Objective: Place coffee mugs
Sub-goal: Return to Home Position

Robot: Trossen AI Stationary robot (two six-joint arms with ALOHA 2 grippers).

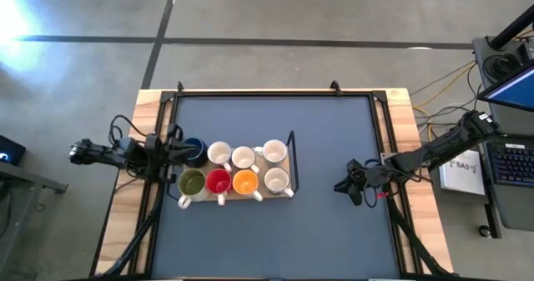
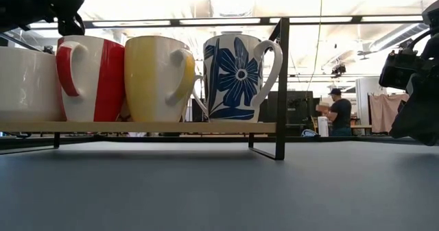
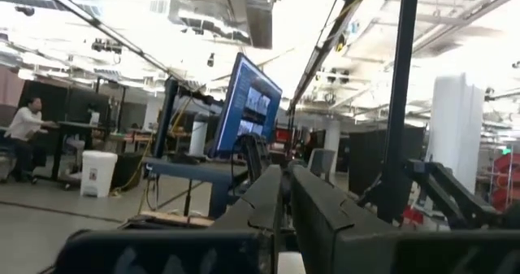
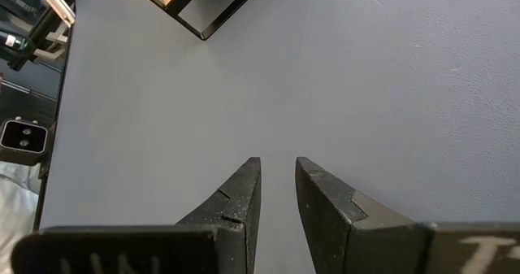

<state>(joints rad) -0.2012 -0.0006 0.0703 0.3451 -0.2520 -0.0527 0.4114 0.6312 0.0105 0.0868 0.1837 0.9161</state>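
All eight coffee mugs [image 1: 245,182] are standing on the shelf [image 1: 291,144] in two rows of four. No mug is lying on the surface [image 1: 334,231], so the placing seems to be finished, and only bringing the arms to rest is remaining. The left gripper [image 1: 173,153] is waiting just beside the dark blue mug [image 1: 193,150], jaws together. The right gripper [image 1: 350,187] is hanging over bare surface, well apart from the shelf, jaws slightly apart and empty.

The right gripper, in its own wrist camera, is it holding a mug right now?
No, the right gripper hangs over the bare table mat with nothing between its fingers.
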